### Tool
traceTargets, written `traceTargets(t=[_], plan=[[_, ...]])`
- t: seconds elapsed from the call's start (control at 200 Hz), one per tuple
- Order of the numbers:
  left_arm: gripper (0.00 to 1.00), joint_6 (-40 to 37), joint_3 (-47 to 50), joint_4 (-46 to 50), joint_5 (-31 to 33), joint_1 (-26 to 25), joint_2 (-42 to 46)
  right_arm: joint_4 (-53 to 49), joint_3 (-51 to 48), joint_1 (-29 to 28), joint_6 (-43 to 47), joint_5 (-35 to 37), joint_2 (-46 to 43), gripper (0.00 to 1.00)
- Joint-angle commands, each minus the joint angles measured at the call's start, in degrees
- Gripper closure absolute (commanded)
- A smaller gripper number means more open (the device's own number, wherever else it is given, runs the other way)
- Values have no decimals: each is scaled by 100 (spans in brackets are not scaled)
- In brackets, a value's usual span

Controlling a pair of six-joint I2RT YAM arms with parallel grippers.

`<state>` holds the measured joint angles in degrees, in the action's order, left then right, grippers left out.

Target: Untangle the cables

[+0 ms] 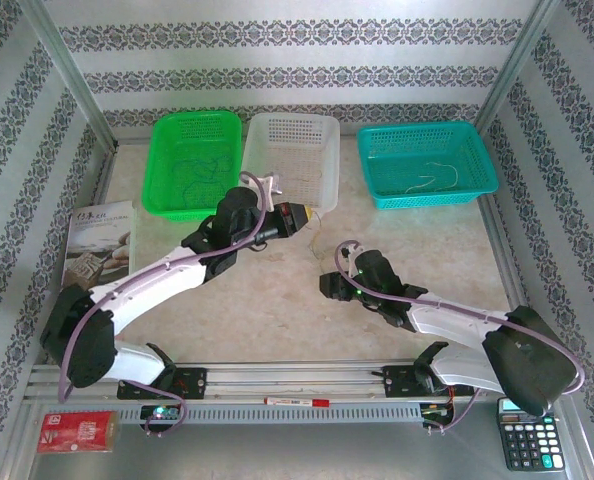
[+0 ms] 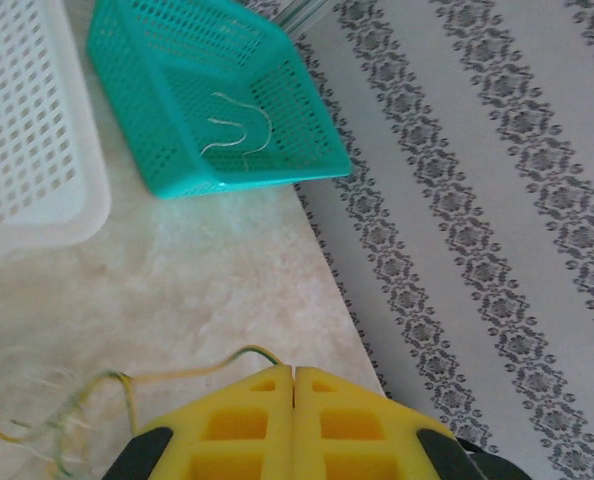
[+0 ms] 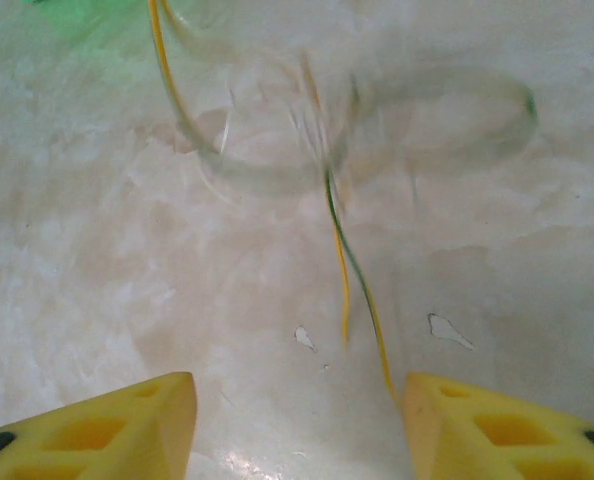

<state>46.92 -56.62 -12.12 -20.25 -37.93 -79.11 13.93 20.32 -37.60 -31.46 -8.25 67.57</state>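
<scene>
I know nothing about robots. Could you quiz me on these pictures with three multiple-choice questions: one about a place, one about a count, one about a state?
1. Where does the white wire lie?
A. on the calculator
B. in the teal basket
C. on the booklet

2. How many baskets are there?
A. two
B. three
C. four

3. The left gripper's fingers are:
A. wide apart
B. shut on a thin strand
C. around a pen

Answers:
1 B: the white wire lies curled inside the teal basket.
2 B: green basket, white basket and the teal one.
3 B: the left gripper is shut, with the yellow-green strand running out from its tips.
</scene>
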Motion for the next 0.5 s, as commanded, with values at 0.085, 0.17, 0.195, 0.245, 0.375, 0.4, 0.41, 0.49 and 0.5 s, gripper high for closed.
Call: traceTargets(t=[0.085, 0.17, 0.195, 0.245, 0.375, 0.4, 0.41, 0.49, 0.5], plan=[[100, -476, -430, 812, -191, -83, 151, -182, -28, 25, -39, 84, -691, 36], [100, -527, -556, 934, -216, -83, 167, -382, -27, 30, -54, 143, -1115, 34], [100, -527, -578, 952, -235, -83, 170, -439, -23, 30, -57, 169, -1236, 34], [100, -540, -619, 990, -259, -83, 170, -529, 18, 26, -69, 230, -1492, 32], [100, -476, -657, 986, -345, -84, 194, -594, 231, 28, -37, 416, -1922, 27], [100, -441, -659, 966, -364, -86, 198, -586, 289, 33, -7, 451, -1947, 27], [100, -434, -658, 961, -376, -84, 195, -581, 313, 27, 9, 455, -1949, 27], [100, -306, -662, 862, -470, -92, 215, -465, 553, 26, 119, 504, -1845, 27], [100, -288, -661, 852, -484, -92, 219, -449, 590, 25, 122, 518, -1818, 27]])
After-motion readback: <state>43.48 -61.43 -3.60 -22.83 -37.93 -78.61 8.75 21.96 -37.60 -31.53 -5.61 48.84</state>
